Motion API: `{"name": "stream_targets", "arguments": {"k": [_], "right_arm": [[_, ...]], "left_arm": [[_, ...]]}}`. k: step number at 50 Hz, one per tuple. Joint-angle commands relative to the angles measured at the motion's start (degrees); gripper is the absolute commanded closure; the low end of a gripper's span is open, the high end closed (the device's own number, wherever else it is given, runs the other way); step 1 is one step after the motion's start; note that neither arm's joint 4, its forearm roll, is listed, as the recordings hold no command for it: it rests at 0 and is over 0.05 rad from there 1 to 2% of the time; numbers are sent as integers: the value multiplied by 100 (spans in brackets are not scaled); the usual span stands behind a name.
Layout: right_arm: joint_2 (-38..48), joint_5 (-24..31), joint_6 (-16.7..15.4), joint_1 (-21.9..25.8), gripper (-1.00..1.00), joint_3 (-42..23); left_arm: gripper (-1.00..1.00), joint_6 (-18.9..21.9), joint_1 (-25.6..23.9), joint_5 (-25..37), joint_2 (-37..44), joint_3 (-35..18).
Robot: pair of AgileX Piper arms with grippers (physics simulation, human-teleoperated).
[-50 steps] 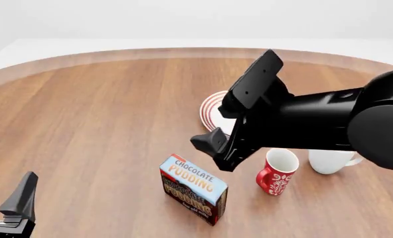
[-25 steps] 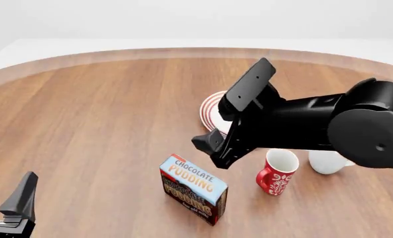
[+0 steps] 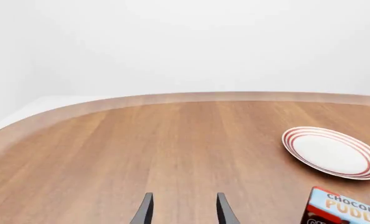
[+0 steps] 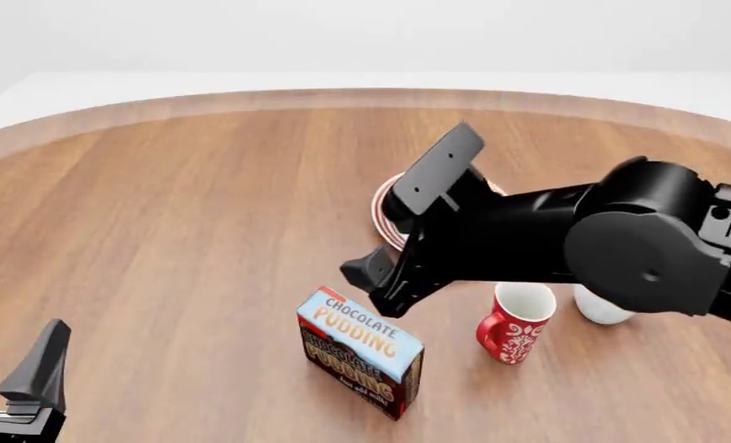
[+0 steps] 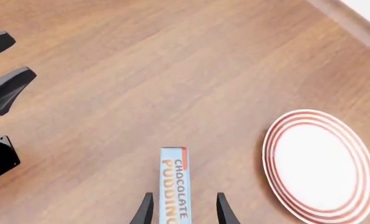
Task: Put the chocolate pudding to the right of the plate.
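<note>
Over the pudding box (image 4: pixel 359 352), the right gripper (image 4: pixel 380 274) has dropped and slid toward the near-left over the last second; a second ago it hung higher and closer to the plate (image 4: pixel 388 205), now its tip sits just above and behind the box's top edge. Right wrist view confirms alignment: the fingers (image 5: pixel 145 211) are spread apart with the box's narrow blue top (image 5: pixel 175 186) running between them, nothing gripped yet, no contact I can see. Box hasn't moved across the three front frames: upright on its long edge, near side of the table (image 4: pixel 193 212), in front and slightly left of the plate, with the red mug (image 4: pixel 513 322) to its right and the white mug (image 4: pixel 604 305) mostly hidden behind the right arm. Left gripper (image 3: pixel 183 212) parked at the near-left corner, fingers apart, empty, unchanged. Read: approach is nearly done, next is a short descent and close on the box's thin sides. Target spot right of the plate is open; both mugs sit in front of it, so the carry will need clearance over the red mug.
</note>
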Motion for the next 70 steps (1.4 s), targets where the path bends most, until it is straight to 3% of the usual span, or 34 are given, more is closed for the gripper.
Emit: {"name": "stream_targets", "arguments": {"k": [1,27,70], "right_arm": [[128,-108,55,20,-100,20],[689,-647,304,-68,-100,209],[1110,-1064,697,37,-100,499]], "left_arm": [[-100,0,0,0,0,0],[-100,0,0,0,0,0],[-100,0,0,0,0,0]]}}
